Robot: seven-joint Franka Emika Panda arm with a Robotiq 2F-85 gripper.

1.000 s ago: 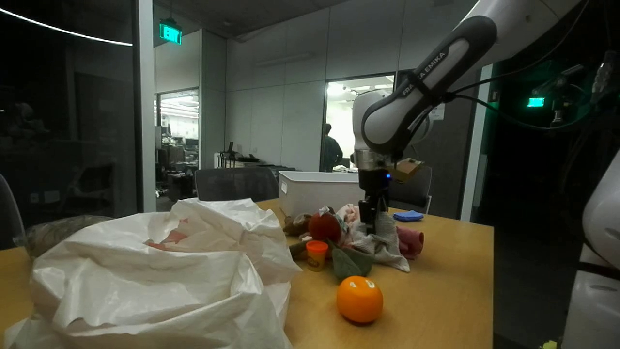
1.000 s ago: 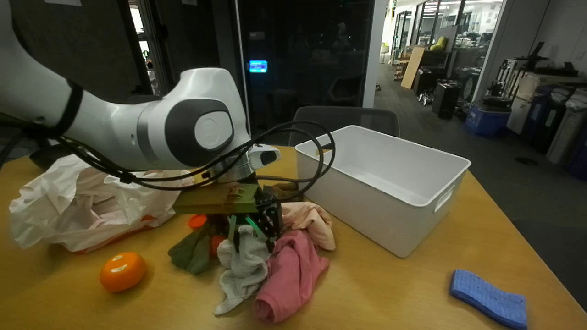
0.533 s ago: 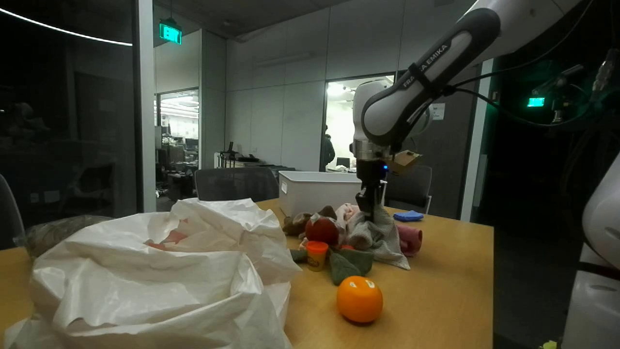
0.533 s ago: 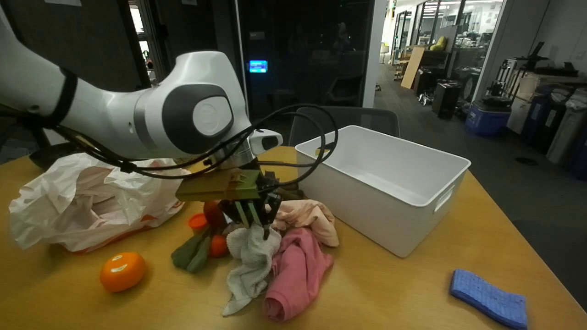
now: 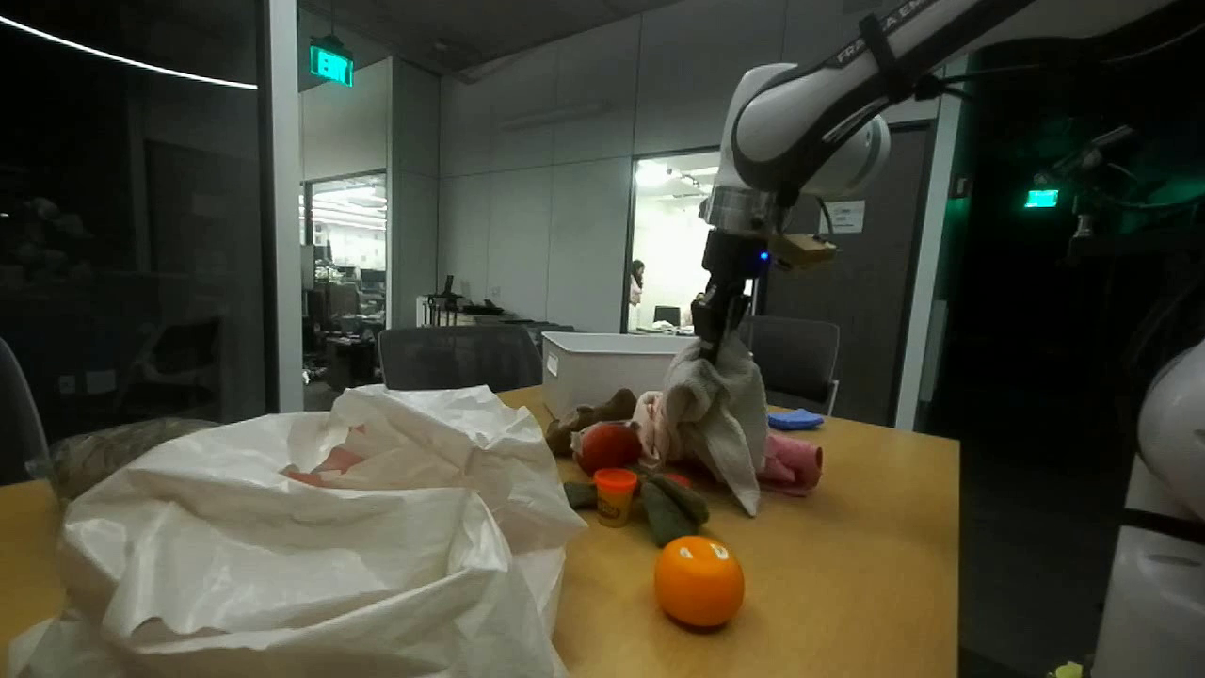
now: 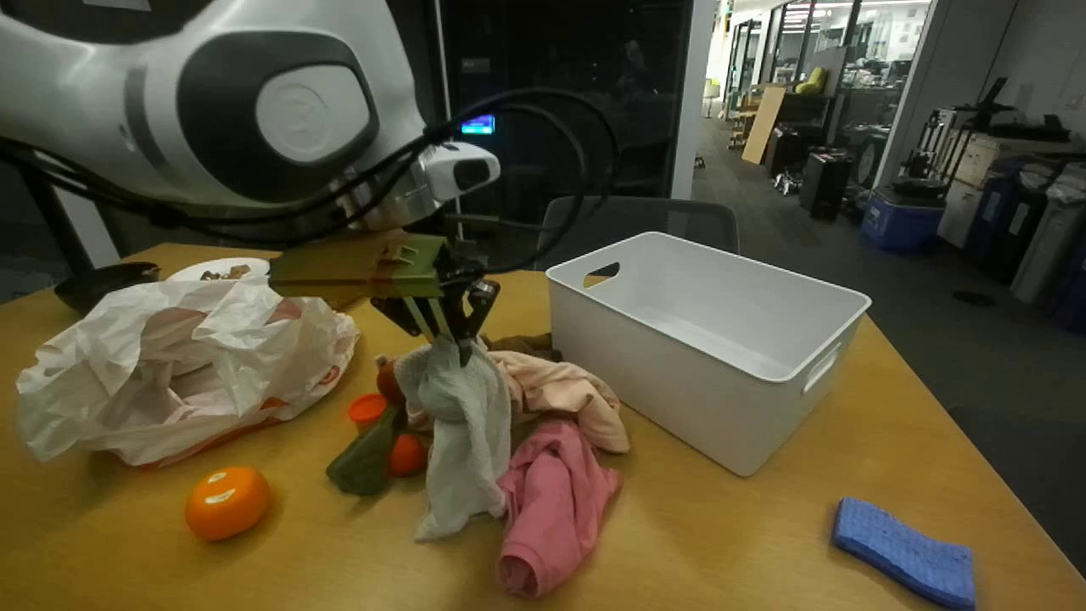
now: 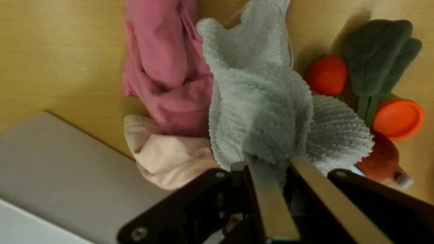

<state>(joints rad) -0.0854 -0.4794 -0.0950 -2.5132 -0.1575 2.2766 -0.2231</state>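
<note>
We see the claw (image 7: 276, 164) clamped on a gray towel (image 7: 254, 95), its jaws pinching the bunched top. In both exterior views the towel hangs from the claw in long folds over the table (image 6: 704, 552); we cannot tell whether its lowest corner touches the tabletop. Just beside the towel we find a pink cloth (image 6: 551, 509), and a peach cloth (image 6: 573, 399) lies against the pink cloth, on the side toward a white bin (image 6: 670, 382). The bin stands upright.

On the towel's opposite side, in the wrist view, we see a red strawberry (image 7: 327, 75) close to green leaves (image 7: 376, 57), whose stems run toward a small tub (image 5: 615, 508) with an orange lid. A red round thing (image 5: 607, 447) is just beside the tub. Near the bin lies a brown thing (image 5: 588, 422), too dim for us to name.

Farther from the claw we see 1 orange (image 5: 698, 582), a big white plastic bag (image 5: 311, 565) and a blue pad (image 6: 904, 552). In an exterior view, a plate (image 6: 257, 265) and a dark bowl (image 6: 97, 284) show behind the bag.
</note>
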